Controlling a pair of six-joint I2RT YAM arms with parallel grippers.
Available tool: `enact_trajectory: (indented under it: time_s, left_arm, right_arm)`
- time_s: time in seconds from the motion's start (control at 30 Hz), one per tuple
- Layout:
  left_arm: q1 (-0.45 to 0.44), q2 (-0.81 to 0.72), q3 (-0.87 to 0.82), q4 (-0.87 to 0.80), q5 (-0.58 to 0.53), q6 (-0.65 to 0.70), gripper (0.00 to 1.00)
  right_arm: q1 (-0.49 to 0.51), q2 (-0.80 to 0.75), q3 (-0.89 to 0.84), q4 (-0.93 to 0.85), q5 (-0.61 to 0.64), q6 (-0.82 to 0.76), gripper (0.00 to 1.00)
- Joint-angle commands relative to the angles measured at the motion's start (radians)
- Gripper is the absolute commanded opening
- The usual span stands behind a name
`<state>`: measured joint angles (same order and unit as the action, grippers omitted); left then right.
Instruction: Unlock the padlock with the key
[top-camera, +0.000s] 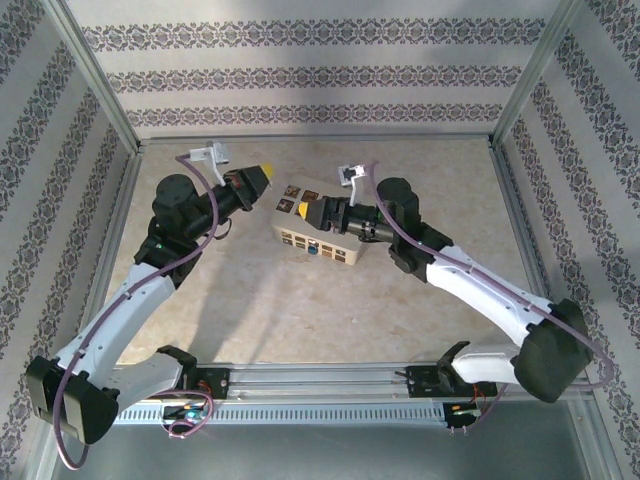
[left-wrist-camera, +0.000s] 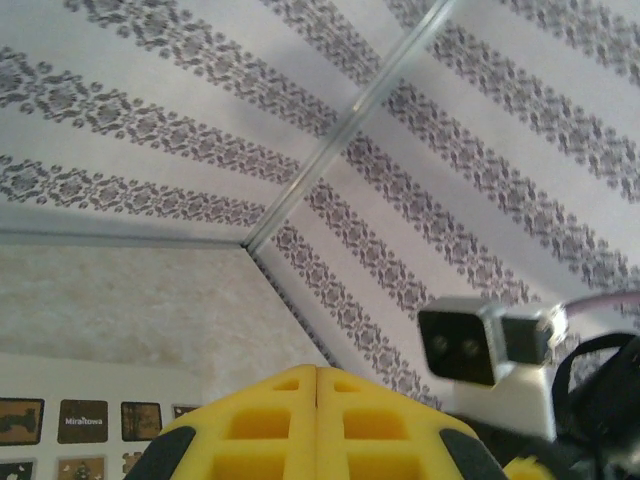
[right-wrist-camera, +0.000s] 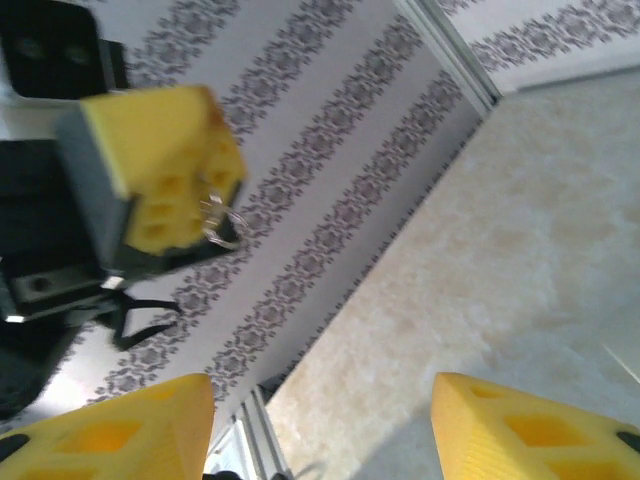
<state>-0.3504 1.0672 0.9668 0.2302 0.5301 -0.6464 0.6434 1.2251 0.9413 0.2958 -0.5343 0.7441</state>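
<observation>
Yellow foam pads on the left end effector (top-camera: 262, 180) are pressed together, with a small silver ring (right-wrist-camera: 222, 222) at the tip, can't tell if it's pinched. Meanwhile the right end effector (top-camera: 318, 213) is spread, holding nothing, above the cream box (top-camera: 338, 252) mid-frame on the table (top-camera: 250, 290). One brown square (left-wrist-camera: 83, 421) on it reads "Miraitowa".

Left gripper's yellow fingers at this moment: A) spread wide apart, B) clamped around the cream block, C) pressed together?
C: the left wrist view shows the left gripper with its yellow fingers meeting along one seam, the cream box lying apart from them.
</observation>
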Motion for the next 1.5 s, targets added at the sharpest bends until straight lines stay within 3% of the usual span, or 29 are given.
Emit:
enact_trajectory:
  time_s: [0.0,0.27,0.67,1.47]
  left_arm:
    - [0.008,0.001,0.011,0.067,0.123,0.090,0.00]
    - [-0.005,0.020,-0.019,0.210,0.194,0.023,0.00]
    - [-0.013,0.019,-0.031,0.230,0.199,0.009,0.00]
    - [-0.015,0.025,-0.032,0.250,0.199,0.002,0.00]
  right_arm:
    - [-0.005,-0.033,-0.025,0.140,-0.061,-0.002,0.62]
    - [0.027,0.019,0.013,0.239,-0.138,0.050,0.62]
    - [0.051,0.111,0.093,0.301,-0.158,0.090,0.60]
    - [0.065,0.193,0.150,0.330,-0.156,0.132,0.37]
